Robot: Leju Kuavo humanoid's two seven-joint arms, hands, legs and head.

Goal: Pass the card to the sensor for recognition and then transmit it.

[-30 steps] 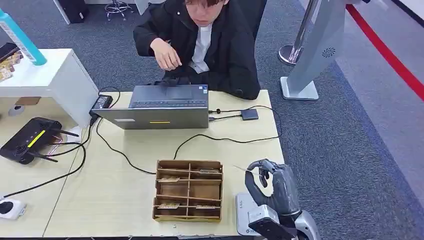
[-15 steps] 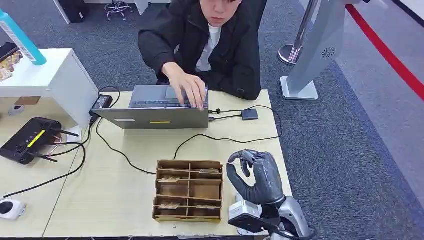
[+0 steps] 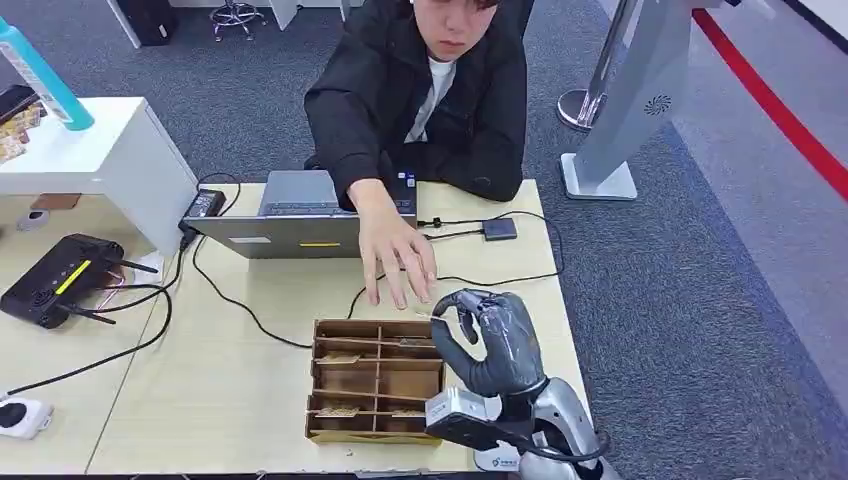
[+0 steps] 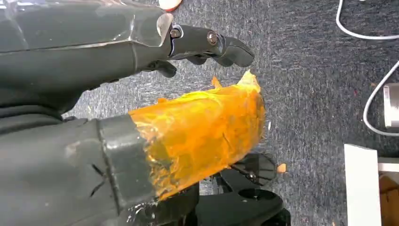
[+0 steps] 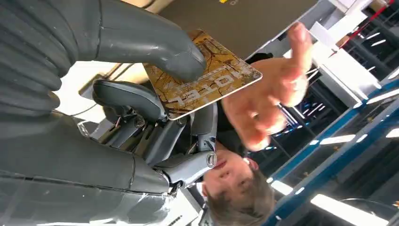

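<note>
My right hand (image 3: 488, 342) hovers over the table beside the cardboard organiser (image 3: 376, 380). It pinches a gold-brown card (image 5: 207, 77) printed "HOTEL" between its thumb (image 5: 155, 42) and fingers. In the head view the card (image 3: 441, 315) shows as a thin edge. A person's hand (image 3: 395, 255) reaches across the table, its fingertips just short of the card; the same person's hand (image 5: 277, 94) is close to the card's free edge. A corner of the white sensor (image 3: 497, 458) peeks out under my right forearm. My left hand (image 4: 117, 84) hangs over carpet, holding nothing, with orange tape on its thumb.
A person in a black jacket (image 3: 430, 90) sits behind a laptop (image 3: 300, 225) at the table's far side. Cables (image 3: 460, 278) and a small dark hub (image 3: 499, 228) lie behind my hand. A black router (image 3: 55, 280) sits left. A grey stand (image 3: 625, 110) rises on the right.
My right hand has moved left and forward off the sensor with the card. The person's hand came over the laptop and stretched out to the card.
</note>
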